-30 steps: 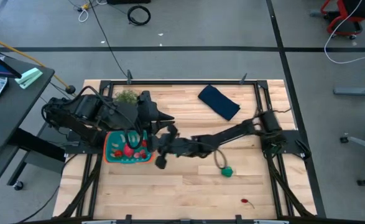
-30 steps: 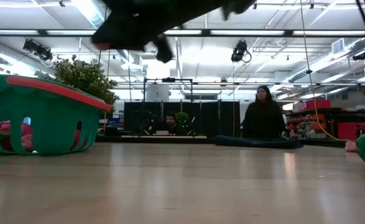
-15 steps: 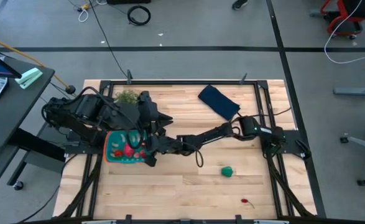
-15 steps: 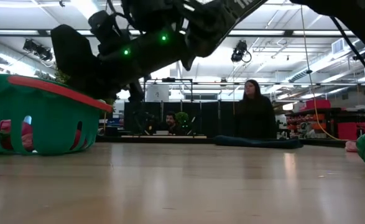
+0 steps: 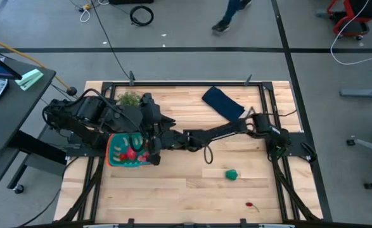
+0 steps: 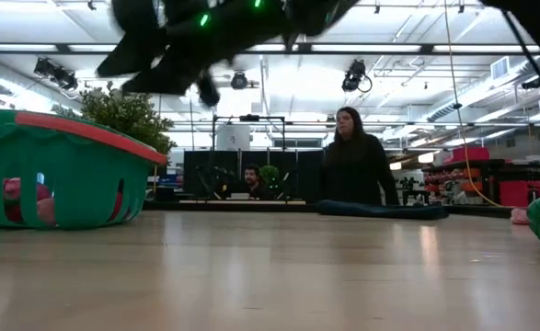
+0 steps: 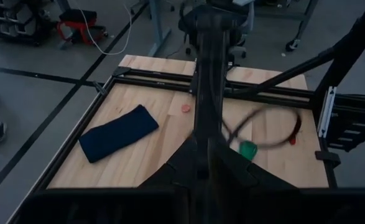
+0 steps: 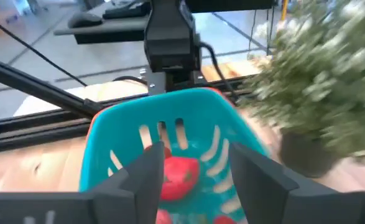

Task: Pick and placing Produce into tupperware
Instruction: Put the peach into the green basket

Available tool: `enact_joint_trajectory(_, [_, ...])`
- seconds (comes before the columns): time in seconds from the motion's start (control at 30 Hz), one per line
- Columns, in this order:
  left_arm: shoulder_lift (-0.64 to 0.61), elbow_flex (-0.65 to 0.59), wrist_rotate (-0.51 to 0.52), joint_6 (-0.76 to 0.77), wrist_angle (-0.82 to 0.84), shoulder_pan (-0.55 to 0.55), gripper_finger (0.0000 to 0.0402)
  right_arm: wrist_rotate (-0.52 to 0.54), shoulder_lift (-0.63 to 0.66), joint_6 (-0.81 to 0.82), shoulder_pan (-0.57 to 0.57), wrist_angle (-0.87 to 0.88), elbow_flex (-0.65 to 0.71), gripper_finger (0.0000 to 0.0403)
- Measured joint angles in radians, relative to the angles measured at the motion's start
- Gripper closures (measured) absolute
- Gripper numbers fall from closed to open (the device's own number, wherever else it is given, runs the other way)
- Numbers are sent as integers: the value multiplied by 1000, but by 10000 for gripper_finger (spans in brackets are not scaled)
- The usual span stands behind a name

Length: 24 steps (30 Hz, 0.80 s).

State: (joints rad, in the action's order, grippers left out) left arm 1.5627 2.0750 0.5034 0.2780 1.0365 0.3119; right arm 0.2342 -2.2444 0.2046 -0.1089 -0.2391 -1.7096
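Observation:
The teal-green tupperware with an orange edge stands at the table's left and holds several red and pink produce pieces. It also shows in the low view and the right wrist view. My right gripper is open above the tupperware's right side. Between its fingers in the right wrist view I see a red piece inside the tupperware. My left gripper waits just beyond the tupperware's far side. A green piece and a small red piece lie on the table.
A bushy grey-green plant stands at the far left, close behind the tupperware. A dark blue folded cloth lies at the far middle. A pink piece lies near the right arm's base. A person walks past beyond the table.
My right gripper has gone toward the table's left edge, over the tupperware. It dipped down to the rim half a second ago and has since risen again.

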Motion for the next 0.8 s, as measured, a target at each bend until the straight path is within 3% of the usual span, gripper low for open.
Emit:
enact_joint_trajectory(0.2, [0, 0, 0, 0, 7, 0, 362, -32, 244, -1, -1, 552, 0, 210])
enact_joint_trajectory(0.43, [3, 0, 0, 0, 10, 0, 364, -76, 512, 268, -51, 1245, 0, 217])
enact_joint_trajectory(0.67, [15, 0, 1, 0, 8, 0, 368, 167, 654, 558, -237, 1649, 2, 220])
enact_joint_trajectory(0.8, [30, -1, 0, 0, 9, 0, 366, 213, 678, 767, -330, 1796, 27, 220])
